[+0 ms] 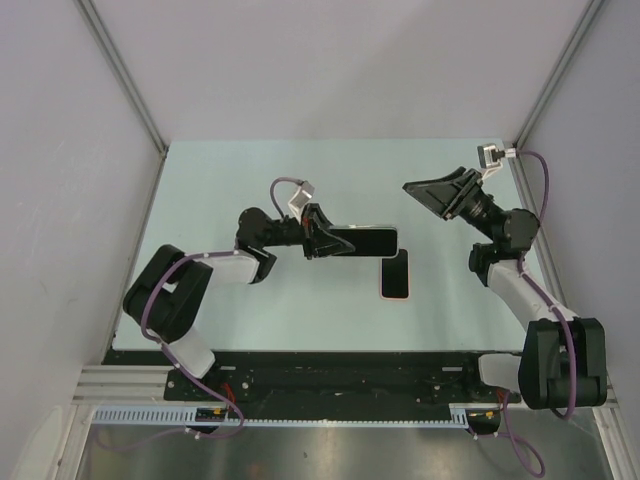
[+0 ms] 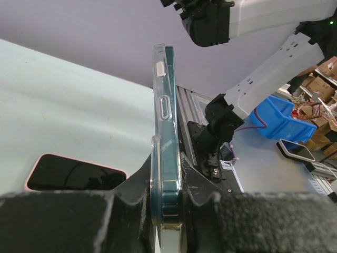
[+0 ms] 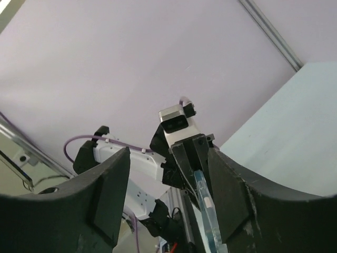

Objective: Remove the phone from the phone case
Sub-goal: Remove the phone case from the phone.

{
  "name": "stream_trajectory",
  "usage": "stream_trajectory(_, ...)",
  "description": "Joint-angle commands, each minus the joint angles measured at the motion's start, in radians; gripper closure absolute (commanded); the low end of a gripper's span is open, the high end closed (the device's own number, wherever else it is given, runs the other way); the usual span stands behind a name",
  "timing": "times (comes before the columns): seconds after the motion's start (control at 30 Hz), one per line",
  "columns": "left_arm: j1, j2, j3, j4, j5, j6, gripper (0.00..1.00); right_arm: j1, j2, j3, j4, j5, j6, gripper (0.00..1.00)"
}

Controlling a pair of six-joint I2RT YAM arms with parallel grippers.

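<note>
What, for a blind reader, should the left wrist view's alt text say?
The left pincer clamps a clear-edged phone case, seen edge-on up the frame's middle. Left of it, a pink-rimmed phone lies dark screen up on the pale table.

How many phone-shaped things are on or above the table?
2. A pink-rimmed phone lies flat on the table; a clear-cased slab is clamped in the left gripper. That case holds a phone.

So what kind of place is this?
Probably a robot lab's test booth: two robot arms bolted to a table, plain white panels around it, a blue bin and cardboard boxes beyond.
</note>
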Motion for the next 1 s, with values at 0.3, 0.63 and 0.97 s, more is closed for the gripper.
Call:
stream_trajectory(0.3, 0.072, -0.078, 0.031, -0.277, -0.124, 0.330, 1.00, 0.017, -0.065, 0.094, -0.188, -0.103, -0.437, 0.36)
stream_trajectory(0.63, 0.092, -0.198, 0.071, -0.684, -0.216, 0.542, 1.00, 0.099, -0.164, 0.258, -1.017, 0.001, -1.162, 0.38)
stream_trajectory(0.97, 0.095, -0.331, 0.129, -0.921, -0.152, 0.625, 1.00, 0.139, -0.267, 0.261, -1.404, -0.010, -1.584, 0.48)
